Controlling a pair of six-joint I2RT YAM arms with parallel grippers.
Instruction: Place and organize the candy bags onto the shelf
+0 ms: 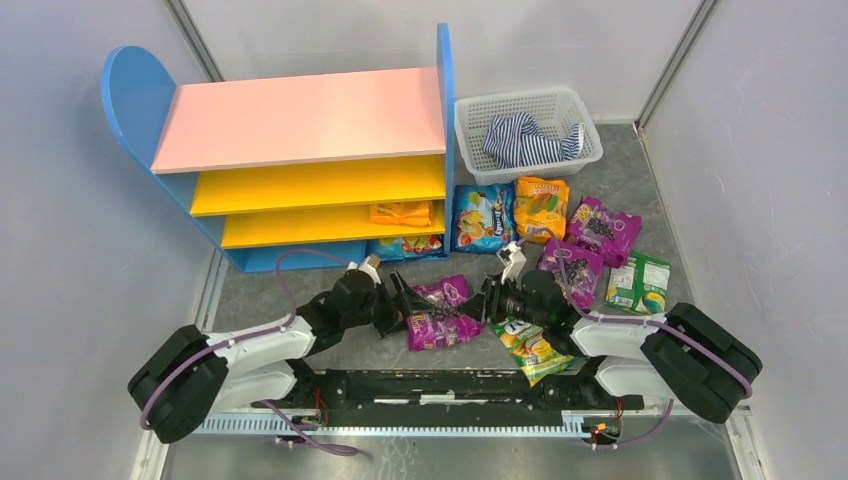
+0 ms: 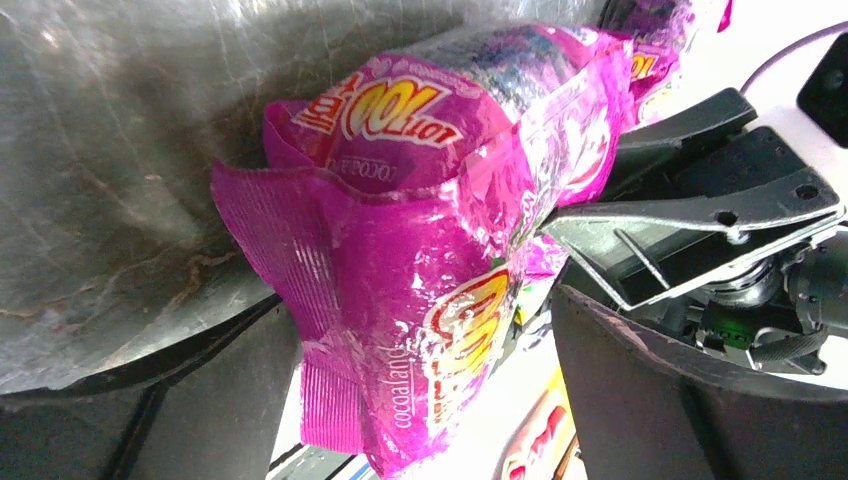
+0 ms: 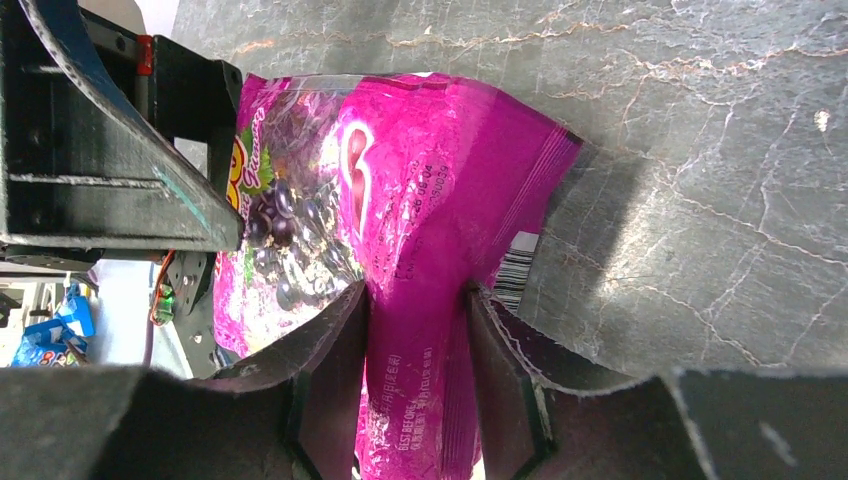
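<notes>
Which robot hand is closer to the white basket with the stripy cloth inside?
Right. The right hand lies straight in front of the white plastic mesh basket; the left hand sits farther left.

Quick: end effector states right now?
Left end effector: open, straddling the purple grape candy bag.
Right end effector: shut on that bag.

The purple candy bag [image 2: 430, 250] is glossy, crinkled plastic with ribbed sealed edges. The counter [image 3: 700, 150] looks smooth, grey and marble-veined.
</notes>
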